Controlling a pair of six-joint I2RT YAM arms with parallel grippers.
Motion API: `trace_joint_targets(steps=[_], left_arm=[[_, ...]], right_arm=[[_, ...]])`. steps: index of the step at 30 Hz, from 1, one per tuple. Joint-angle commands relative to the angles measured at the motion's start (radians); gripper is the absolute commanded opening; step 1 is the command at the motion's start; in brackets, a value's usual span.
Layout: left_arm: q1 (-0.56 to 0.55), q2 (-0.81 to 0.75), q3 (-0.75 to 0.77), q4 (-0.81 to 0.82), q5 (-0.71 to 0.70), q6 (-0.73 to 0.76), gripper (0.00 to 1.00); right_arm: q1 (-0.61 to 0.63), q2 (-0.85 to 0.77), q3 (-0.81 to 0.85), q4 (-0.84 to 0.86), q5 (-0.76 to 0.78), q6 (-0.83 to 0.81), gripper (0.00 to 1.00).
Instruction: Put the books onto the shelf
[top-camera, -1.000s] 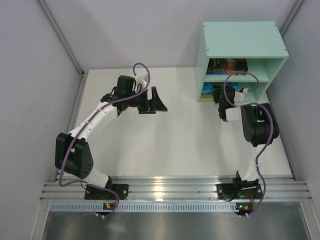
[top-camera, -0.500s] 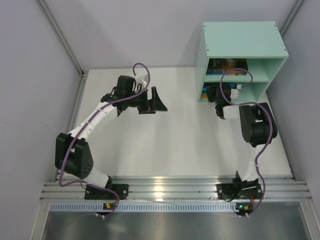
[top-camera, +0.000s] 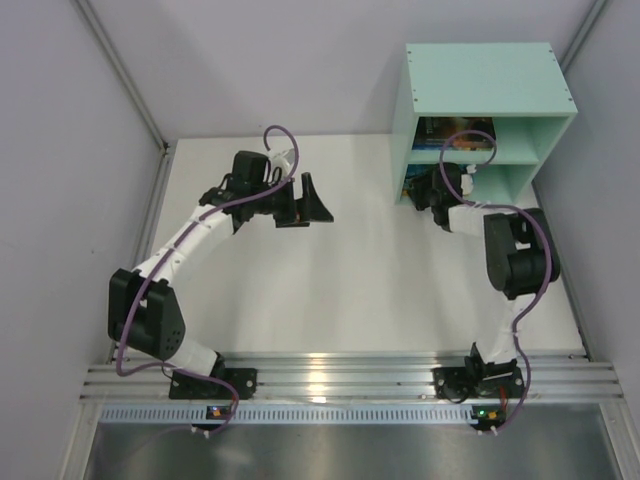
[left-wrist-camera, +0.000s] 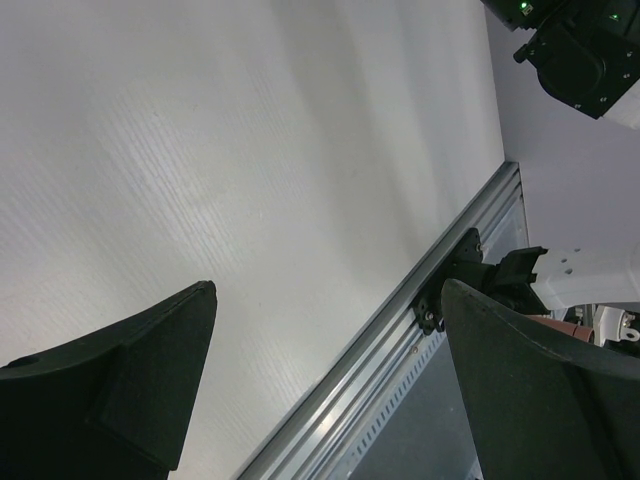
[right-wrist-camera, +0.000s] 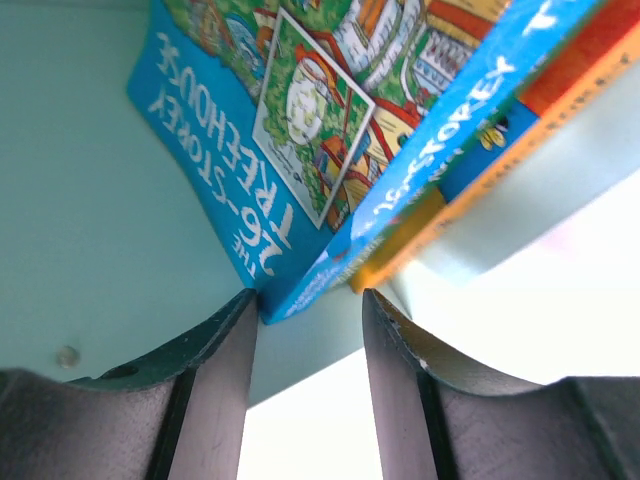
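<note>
The mint-green shelf (top-camera: 480, 75) is a smooth painted box at 1 o'clock on the white worktop (top-camera: 350, 290). It has two open holes, one above the other. The top hole has some dark books (top-camera: 455, 130) in it, but I cannot tell how many. The bottom hole has more at its 9 o'clock side, and the right arm (top-camera: 515, 260) hides most of them. Up close, a shiny blue book (right-wrist-camera: 300, 130) with a treehouse picture sits in the shelf, cut off at the top edge. An orange-yellow book (right-wrist-camera: 575, 75) is pressed flat against it. The right fingers (right-wrist-camera: 220, 380) are dark, smooth and curved. They are a little apart with the blue book's corner between them, not squeezing it. The left fingers (top-camera: 318, 200) are spread wide and hold nothing, over the worktop just at 12 o'clock from its middle.
</note>
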Motion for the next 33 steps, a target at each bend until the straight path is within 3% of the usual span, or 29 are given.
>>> trace_joint_targets(steps=[1,18,33], left_arm=[[0.003,-0.043,0.007,0.012,-0.001,0.013,0.99],[0.003,-0.040,0.003,0.013,-0.010,0.006,0.99],[-0.001,-0.028,-0.005,0.022,-0.019,0.002,0.99]], right_arm=[[-0.010,-0.065,0.045,-0.074,-0.037,-0.058,0.46],[-0.071,-0.117,0.015,-0.006,-0.081,-0.137,0.49],[-0.104,-0.104,0.007,0.064,-0.092,-0.129,0.46]])
